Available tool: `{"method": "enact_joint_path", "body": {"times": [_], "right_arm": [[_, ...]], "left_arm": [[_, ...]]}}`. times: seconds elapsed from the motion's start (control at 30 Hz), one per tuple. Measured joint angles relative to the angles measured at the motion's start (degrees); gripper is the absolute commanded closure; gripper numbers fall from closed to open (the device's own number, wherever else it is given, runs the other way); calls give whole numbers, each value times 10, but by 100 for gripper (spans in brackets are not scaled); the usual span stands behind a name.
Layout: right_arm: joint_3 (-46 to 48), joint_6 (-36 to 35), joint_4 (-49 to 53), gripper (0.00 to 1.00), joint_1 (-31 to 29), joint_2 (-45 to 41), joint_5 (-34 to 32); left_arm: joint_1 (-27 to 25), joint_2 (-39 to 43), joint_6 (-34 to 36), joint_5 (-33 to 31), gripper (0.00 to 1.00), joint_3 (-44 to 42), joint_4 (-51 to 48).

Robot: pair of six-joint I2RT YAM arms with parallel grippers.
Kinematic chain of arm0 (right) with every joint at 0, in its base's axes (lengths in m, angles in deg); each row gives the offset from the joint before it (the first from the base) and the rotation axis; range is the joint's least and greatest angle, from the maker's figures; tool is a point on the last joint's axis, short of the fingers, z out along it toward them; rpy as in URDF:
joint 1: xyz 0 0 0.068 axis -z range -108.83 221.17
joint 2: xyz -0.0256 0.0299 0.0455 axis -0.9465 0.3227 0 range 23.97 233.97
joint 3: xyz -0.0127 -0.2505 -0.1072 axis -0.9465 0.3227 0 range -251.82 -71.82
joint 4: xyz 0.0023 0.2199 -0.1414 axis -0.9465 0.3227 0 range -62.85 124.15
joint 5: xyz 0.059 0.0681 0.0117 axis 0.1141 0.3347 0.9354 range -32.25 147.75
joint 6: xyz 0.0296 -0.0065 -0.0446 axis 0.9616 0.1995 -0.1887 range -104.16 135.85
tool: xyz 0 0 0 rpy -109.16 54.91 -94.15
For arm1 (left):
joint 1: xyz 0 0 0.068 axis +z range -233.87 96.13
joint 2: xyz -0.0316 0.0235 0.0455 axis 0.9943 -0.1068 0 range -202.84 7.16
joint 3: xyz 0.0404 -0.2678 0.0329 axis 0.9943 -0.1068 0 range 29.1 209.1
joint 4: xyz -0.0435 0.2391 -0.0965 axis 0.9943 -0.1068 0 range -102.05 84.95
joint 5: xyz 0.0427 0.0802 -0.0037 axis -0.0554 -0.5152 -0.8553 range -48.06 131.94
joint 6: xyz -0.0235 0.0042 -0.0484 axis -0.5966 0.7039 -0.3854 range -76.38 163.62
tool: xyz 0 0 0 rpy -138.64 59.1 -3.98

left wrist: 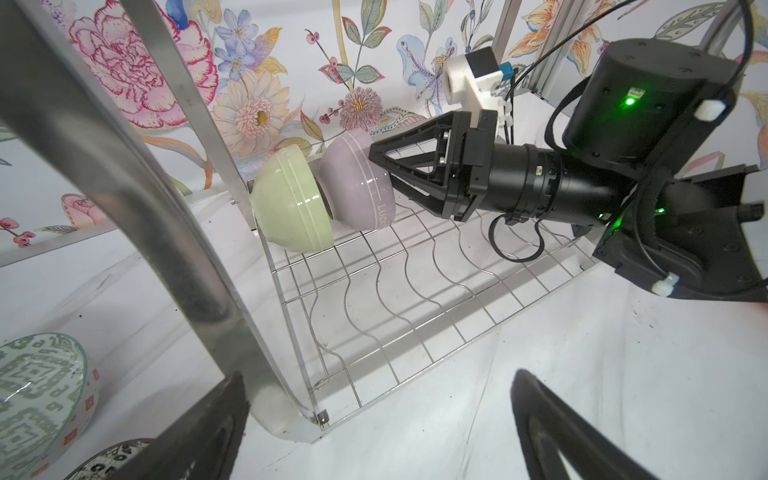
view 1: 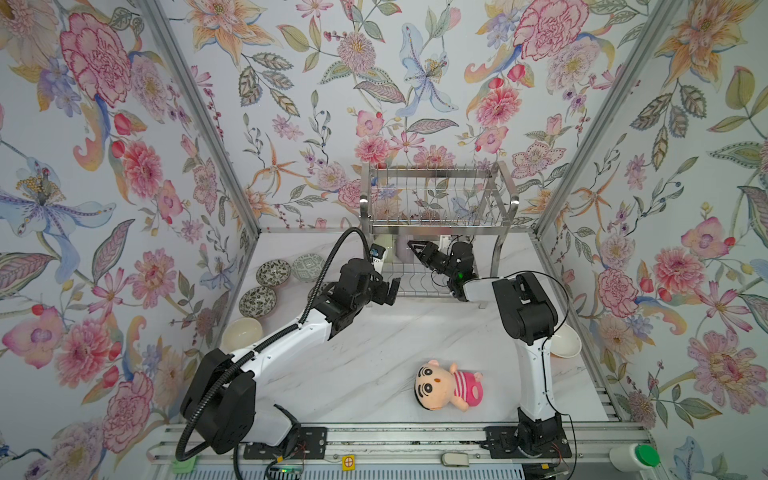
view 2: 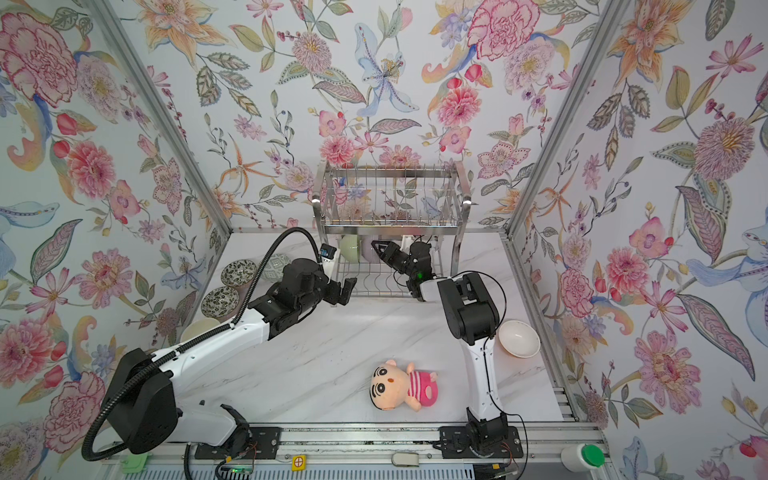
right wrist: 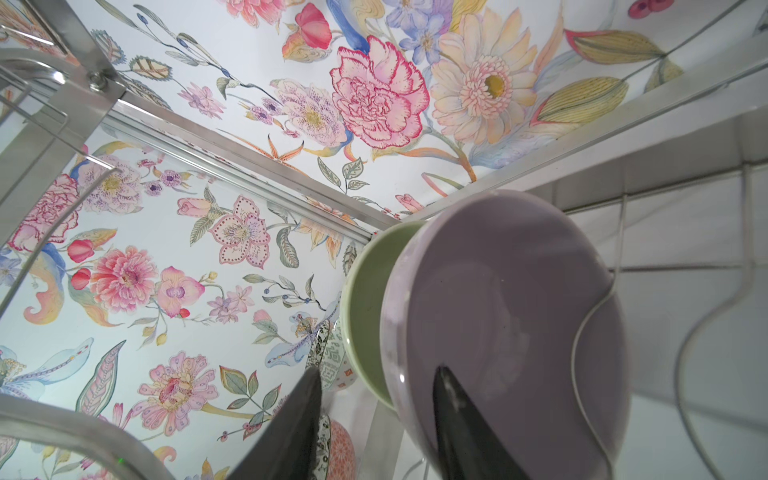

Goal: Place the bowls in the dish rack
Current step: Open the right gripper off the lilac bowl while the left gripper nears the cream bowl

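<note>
The left arm [view 1: 282, 338] stretched forward and low, the left gripper [view 1: 390, 291] pointing rightward with jaws spread wide. The right arm [view 1: 536, 365] folded sharply at the elbow, its forearm reaching leftward; the right gripper [view 1: 414, 247] stood level, jaws partly parted.

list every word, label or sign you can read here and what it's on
"LUCK": outer wall of the lavender ceramic bowl in the steel wire dish rack; further letters hidden.
Red circled cross, no words: yellow square sticker on the front rail.
Nothing else is legible.
</note>
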Motion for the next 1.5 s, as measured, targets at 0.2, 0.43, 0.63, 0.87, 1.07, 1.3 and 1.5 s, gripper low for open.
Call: {"method": "enact_joint_path", "body": {"times": [0.2,0.43,0.63,0.87,1.07,1.3,1.5], "right_arm": [[39,-2,1,48,0,-26,-6],[87,-14,9,44,0,-66,-8],[132,-40,25,40,0,-130,-9],[195,-97,68,34,-7,-214,-24],[215,-173,149,11,-45,-278,-50],[215,-293,256,1,-119,-338,-103],[210,-387,320,1,-197,-361,-155]], "left_arm": [[0,23,-1,-10,1,-15,-6],[0,54,-1,-35,1,-24,-24],[1,68,-1,-64,1,-25,-68],[28,81,-15,-88,1,-25,-132],[87,104,-46,-88,1,-25,-173],[216,118,-86,-54,1,-42,-216],[328,146,-118,-24,1,-85,-228]]}}
